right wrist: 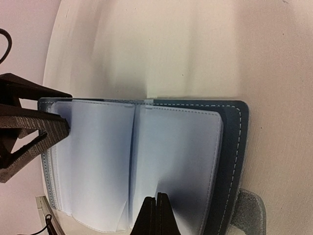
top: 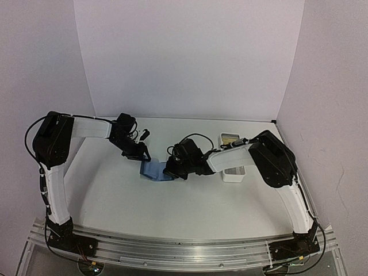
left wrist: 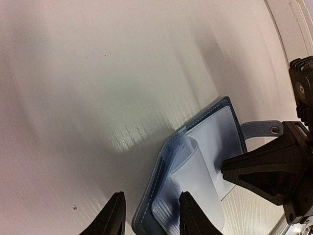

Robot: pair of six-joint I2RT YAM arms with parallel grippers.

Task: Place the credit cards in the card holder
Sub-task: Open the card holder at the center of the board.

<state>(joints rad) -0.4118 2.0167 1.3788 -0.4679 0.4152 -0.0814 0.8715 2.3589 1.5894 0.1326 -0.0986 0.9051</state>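
The fingers [left wrist: 116, 215] of the left gripper [left wrist: 149, 218] stand partly apart, and we see the stitched edge of the card holder [left wrist: 215, 132] running between them, with a gap on the outer side, so they clamp nothing. The card holder lies open and flat on the white table [top: 190, 201], near its middle, between the two wrists, its pale blue inner pockets facing up and one clear sleeve curling up off the stack. The right gripper [right wrist: 156, 205] is pinched fully together with nothing between its tips, and it points down at the right-hand inner page near the fold; we cannot tell for sure from its own camera whether the tips press on the page or hover just over it. The snap tab [right wrist: 250, 211] sticks out from the dark blue cover on the side away from the left gripper. From above, a long white tray [top: 234, 172] sits partly under the right arm, well apart from the card holder. At its far end we make out a tan patch, probably one of the credit cards [top: 230, 138], though it is too small to be certain.
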